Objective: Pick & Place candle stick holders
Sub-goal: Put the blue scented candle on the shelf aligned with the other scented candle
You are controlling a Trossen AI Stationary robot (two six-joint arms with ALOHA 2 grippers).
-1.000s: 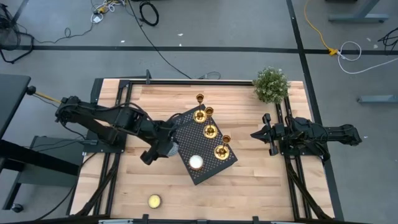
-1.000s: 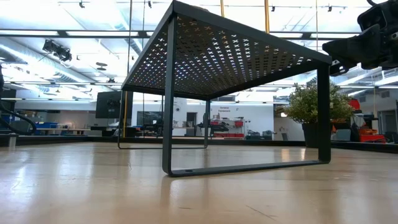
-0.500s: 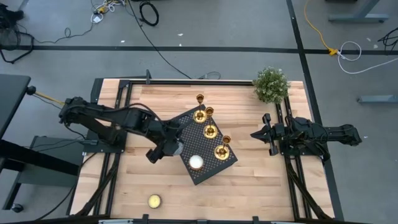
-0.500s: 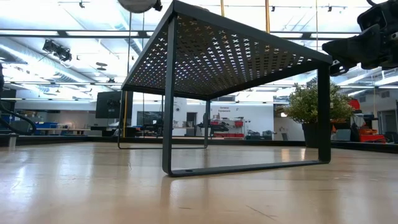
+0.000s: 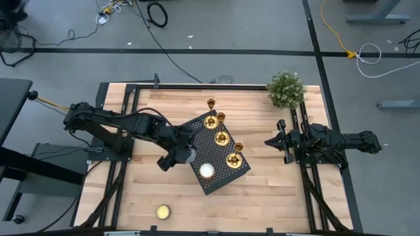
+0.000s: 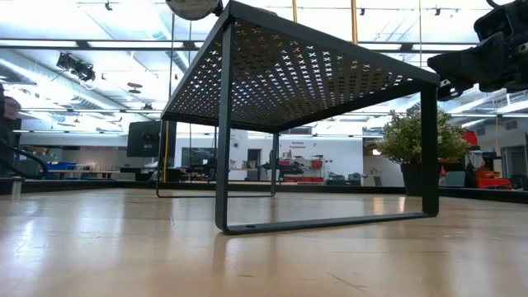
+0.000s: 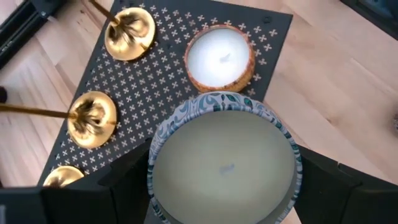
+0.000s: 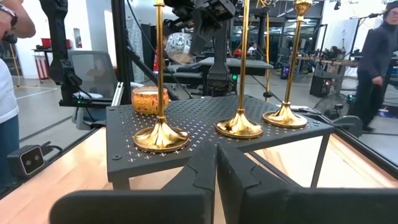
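Note:
Three gold candle stick holders (image 5: 222,137) stand upright on their flared bases on a black perforated riser (image 5: 231,172); they also show in the right wrist view (image 8: 239,127). My left gripper (image 5: 178,157) is shut on a round candle in a blue-and-white patterned tin (image 7: 224,168), at the riser's left edge. My right gripper (image 5: 279,141) is shut and empty, hovering right of the riser. My left gripper pinches the tin's round wall (image 7: 155,177) between its two fingers (image 7: 124,183), one on each opposite side. The fingers come from above, slanting toward the riser. The tin is lifted clear, its open top up, above the level of the riser top (image 6: 194,7).
A white candle in an amber cup (image 7: 219,57) sits on the riser's near corner. A yellowish tealight (image 5: 163,212) lies on the table near the front edge. A potted plant (image 5: 286,90) stands at the far right. People (image 8: 376,56) stand beyond the table.
My left gripper has carried the tin candle toward the table's right, up to the riser's left edge; it stays shut and the tin stays level. In the low view the tin's underside has come into sight above the riser's corner.

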